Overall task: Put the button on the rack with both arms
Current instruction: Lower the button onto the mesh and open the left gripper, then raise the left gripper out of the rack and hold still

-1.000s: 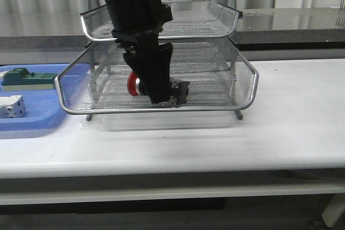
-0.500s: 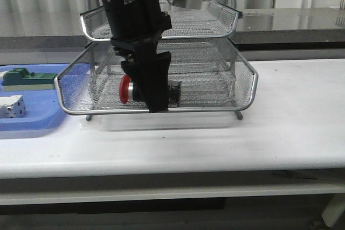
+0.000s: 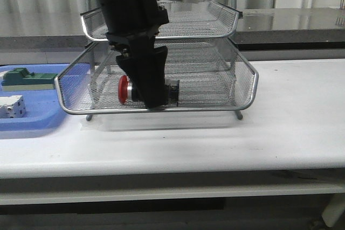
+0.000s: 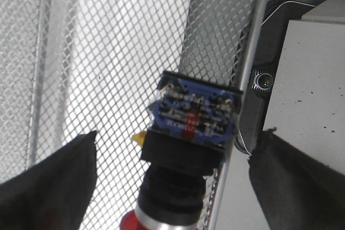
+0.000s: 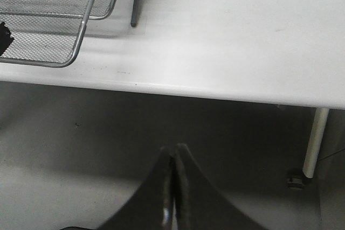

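The button [image 3: 123, 90], with a red head, black collar and blue-and-black rear block, lies on its side on the mesh of the rack's [image 3: 215, 109] lower wide tier, near its front rim. My left gripper [image 3: 153, 100] reaches down into that tier over the button. In the left wrist view the button [image 4: 188, 133] lies between the black fingers [image 4: 54, 181], which stand wide apart and do not touch it. The left gripper [image 4: 179, 138] is open. My right gripper [image 5: 173, 154] is shut and empty, out past the table's front edge above the floor.
A flat blue tray [image 3: 32, 122] at the left holds a green block [image 3: 27, 77] and a white block [image 3: 12, 106]. The rack's top tier [image 3: 215, 14] sits behind the arm's wrist. A rack corner [image 5: 54, 41] and leg [image 5: 135, 4] show in the right wrist view.
The left arm and the button shifted a little to the left in the lower tier. The button went from tilted to lying level on the mesh.
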Available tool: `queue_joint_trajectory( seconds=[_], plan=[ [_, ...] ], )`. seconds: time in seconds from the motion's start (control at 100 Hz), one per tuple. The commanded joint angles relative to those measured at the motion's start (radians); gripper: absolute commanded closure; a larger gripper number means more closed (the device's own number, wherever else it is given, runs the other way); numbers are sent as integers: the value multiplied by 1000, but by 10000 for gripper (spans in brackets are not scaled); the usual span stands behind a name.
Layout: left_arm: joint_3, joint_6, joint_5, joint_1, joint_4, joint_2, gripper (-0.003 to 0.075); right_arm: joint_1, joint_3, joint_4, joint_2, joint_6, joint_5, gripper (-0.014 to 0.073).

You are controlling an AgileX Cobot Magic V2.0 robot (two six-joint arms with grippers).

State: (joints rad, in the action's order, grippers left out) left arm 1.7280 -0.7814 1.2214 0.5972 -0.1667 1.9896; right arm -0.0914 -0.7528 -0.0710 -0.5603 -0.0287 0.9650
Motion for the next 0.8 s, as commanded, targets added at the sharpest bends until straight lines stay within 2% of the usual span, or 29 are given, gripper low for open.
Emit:
queue_joint_trajectory(
  seconds=[0.0,0.47,0.79],
  plan=[
    [20,2,52,7,-30,-81,162,6,-24,-1,-3,-3,-54,662],
    [20,27,52,7,-44,-183,164,6,-24,-1,-3,-3,-54,662],
    [7,185,52,-55,-42,-367,202,6,-24,-1,-3,-3,-54,662]
  ],
)
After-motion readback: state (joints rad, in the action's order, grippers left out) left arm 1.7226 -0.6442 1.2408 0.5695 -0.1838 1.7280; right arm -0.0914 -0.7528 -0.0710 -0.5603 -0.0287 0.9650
